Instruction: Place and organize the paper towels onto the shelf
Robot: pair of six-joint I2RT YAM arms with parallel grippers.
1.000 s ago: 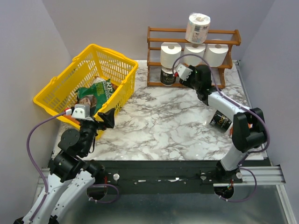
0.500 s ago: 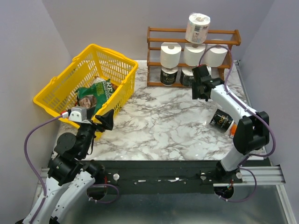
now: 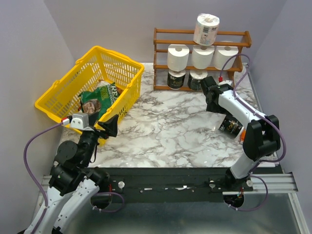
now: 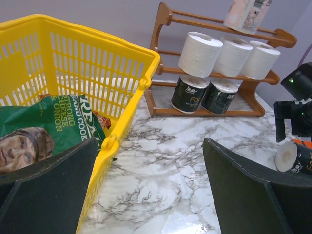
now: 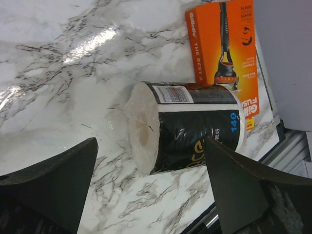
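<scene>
The right fingers [image 5: 48, 185] are spread wide and hold nothing. The wrist view frames the loose roll [image 5: 190, 126] between them. The roll is dark-wrapped, lies on its side on the counter [image 5: 58, 73], and is not yet touched. An orange razor pack [image 5: 224, 48] lies just beside the roll, toward the counter's right edge.

The shelf [image 3: 161, 48] stands at the back of the counter. Three white rolls [image 3: 202, 56] fill its middle tier. Two dark-wrapped rolls [image 3: 175, 79] sit side by side at the left of the lower tier. A printed-wrapper roll [image 3: 206, 28] rests on the top rail.

The left fingers [image 4: 253, 195] are likewise wide open and empty, beside the yellow basket [image 3: 58, 95], which holds a green snack bag [image 3: 100, 97].

Step in hand, by judgement: approach to the one roll seen off the shelf. The next move calls for lowering the right fingers around the roll's wrapped sides, clear of the razor pack, and closing them. The roll then goes to the free space right of the two dark-wrapped rolls.
</scene>
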